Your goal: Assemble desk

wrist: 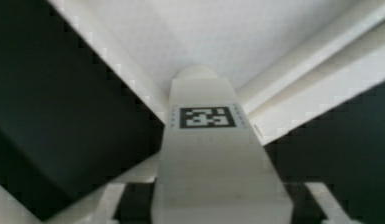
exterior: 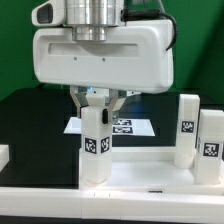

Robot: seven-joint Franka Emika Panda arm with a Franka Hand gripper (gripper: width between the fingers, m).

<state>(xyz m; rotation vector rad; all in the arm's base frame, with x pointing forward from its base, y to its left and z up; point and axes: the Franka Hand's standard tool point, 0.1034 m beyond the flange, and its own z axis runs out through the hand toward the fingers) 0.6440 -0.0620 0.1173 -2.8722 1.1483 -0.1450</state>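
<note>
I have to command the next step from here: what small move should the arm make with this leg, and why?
Probably keep the grip and turn the leg down into its corner socket. The gripper holds the leg upright at the desk panel's corner, with two more legs already standing. Whether it is fully seated cannot be told.

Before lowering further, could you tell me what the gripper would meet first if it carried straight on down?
The gripper points down, closed on a tagged white leg. That leg's foot seems to already rest on the desk panel, so the panel comes first, though depth is unclear.
</note>
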